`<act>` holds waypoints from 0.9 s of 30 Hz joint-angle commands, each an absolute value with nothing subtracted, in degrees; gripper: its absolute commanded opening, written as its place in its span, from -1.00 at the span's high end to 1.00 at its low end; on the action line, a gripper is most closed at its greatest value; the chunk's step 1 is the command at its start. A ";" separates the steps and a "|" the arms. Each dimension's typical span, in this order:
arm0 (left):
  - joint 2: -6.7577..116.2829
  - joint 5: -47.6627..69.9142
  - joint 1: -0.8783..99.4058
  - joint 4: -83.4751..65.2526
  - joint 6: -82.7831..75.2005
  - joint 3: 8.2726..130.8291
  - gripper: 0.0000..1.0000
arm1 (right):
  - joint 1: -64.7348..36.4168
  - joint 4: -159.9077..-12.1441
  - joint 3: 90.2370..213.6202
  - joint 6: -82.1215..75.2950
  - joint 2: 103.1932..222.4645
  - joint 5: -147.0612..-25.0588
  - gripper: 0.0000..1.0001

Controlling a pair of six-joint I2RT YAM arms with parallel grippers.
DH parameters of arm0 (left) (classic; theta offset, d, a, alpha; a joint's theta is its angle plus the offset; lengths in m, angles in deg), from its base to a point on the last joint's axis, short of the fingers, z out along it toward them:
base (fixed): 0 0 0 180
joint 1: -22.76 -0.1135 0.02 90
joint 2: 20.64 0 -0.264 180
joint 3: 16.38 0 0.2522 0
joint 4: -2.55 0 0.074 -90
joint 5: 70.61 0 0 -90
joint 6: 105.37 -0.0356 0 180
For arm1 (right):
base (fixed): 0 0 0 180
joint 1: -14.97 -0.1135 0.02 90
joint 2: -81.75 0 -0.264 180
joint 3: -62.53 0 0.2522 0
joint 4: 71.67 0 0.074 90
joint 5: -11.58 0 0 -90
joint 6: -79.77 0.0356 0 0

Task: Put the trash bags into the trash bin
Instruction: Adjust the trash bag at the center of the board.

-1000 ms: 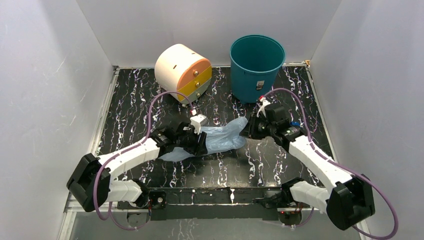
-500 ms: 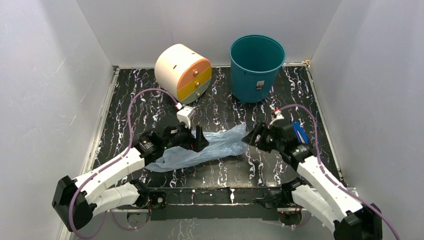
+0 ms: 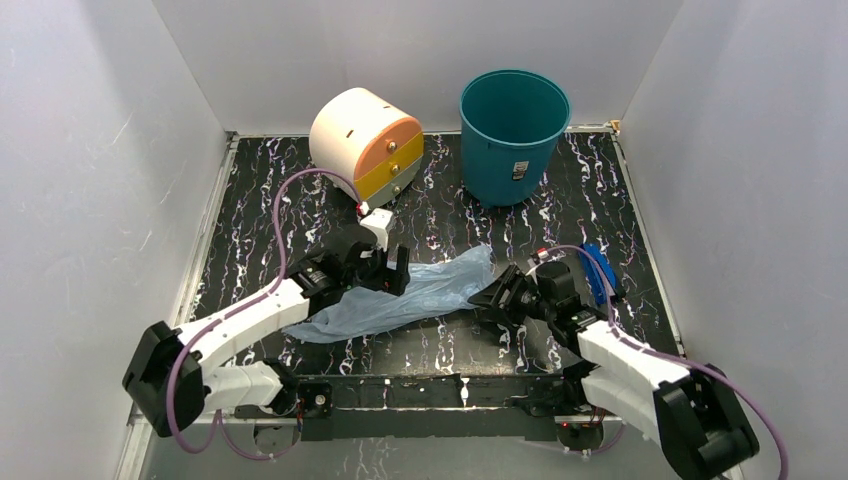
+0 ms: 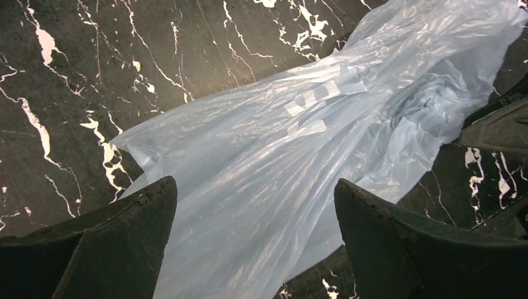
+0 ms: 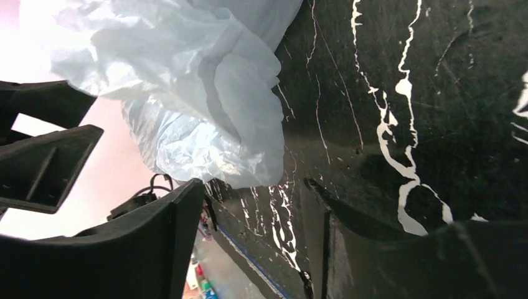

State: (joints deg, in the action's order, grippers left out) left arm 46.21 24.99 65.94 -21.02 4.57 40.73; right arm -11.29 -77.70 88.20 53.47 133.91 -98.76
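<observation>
Black marble-patterned table (image 3: pixel 260 200) with white veins carries everything. The trash bin (image 3: pixel 514 135) stands upright, mouth open, at about 1 o'clock on the table near the back wall. A cream and orange drum-shaped box (image 3: pixel 366 145) lies on its side at 9 o'clock from the bin, apart from it. The trash bag (image 3: pixel 410 295) lies flattened and crinkled near the table's middle, stretching from 8 o'clock up toward 2 o'clock, well apart from the bin, which sits at 1 o'clock from it. A small dark blue flat object (image 3: pixel 597 272) rests at 3 o'clock from the bag, just beside the right arm. A purple cable (image 3: pixel 300 195) loops above the left arm. The left gripper (image 3: pixel 390 272) hovers over the bag's middle with its jaws spread wide; in the left wrist view its fingers (image 4: pixel 93 249) straddle the plastic and hold nothing, though whether the tips touch it cannot be told. The right gripper (image 3: pixel 487 300) sits at the bag's 4 o'clock end, jaws parted and empty, with the crumpled end just ahead of its fingers (image 5: pixel 124 249).
</observation>
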 commanded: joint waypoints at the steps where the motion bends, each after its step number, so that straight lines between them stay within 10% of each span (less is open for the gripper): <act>1: 48.12 26.85 65.05 -17.12 3.96 41.21 -0.89 | -11.10 -66.36 90.18 56.32 139.35 -102.05 -0.22; 10: 50.04 8.28 63.50 -13.95 5.17 37.07 -0.46 | -11.09 -79.32 99.35 34.55 138.96 -90.71 0.90; 19: 53.92 -4.86 66.51 -3.67 14.56 34.37 0.31 | -11.01 -92.09 111.47 23.82 152.75 -87.79 1.00; 27: 43.05 -14.90 68.83 -0.63 20.69 31.58 0.05 | -11.13 -92.39 116.05 18.89 156.99 -80.45 0.93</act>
